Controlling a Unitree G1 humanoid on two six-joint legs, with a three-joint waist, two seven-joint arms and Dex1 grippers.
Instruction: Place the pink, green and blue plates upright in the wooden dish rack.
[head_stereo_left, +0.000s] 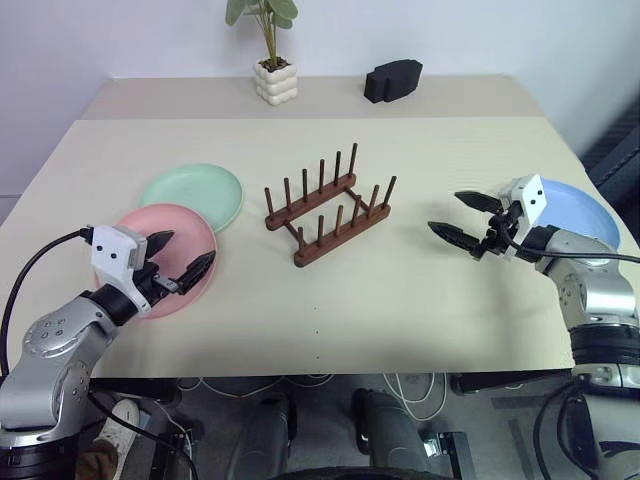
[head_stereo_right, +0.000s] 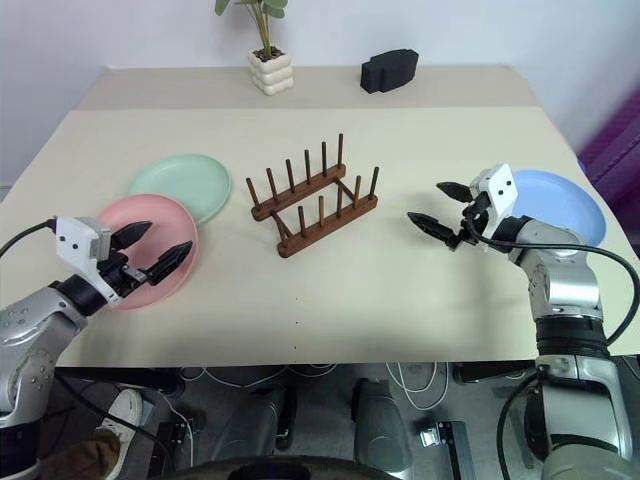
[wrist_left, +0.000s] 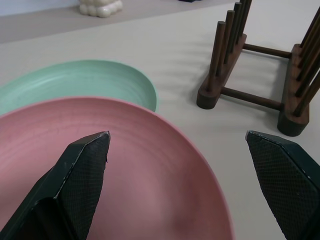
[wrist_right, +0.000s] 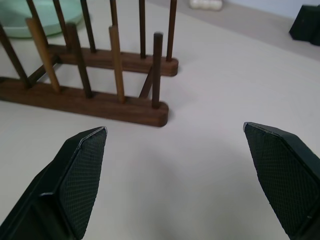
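Observation:
The wooden dish rack (head_stereo_left: 329, 210) stands empty at the table's middle, its pegs upright. To its left the green plate (head_stereo_left: 192, 194) lies flat, and the pink plate (head_stereo_left: 170, 257) lies flat in front of it, overlapping its near edge. My left gripper (head_stereo_left: 180, 262) hovers open over the pink plate, pointing toward the rack. The blue plate (head_stereo_left: 578, 213) lies flat at the right edge of the table. My right gripper (head_stereo_left: 465, 220) is open and empty, between the blue plate and the rack, pointing at the rack (wrist_right: 95, 95).
A white pot with a green plant (head_stereo_left: 275, 80) and a black object (head_stereo_left: 392, 80) stand at the back of the table (head_stereo_left: 400, 310). A black cable runs along my left arm. Bare table lies in front of the rack.

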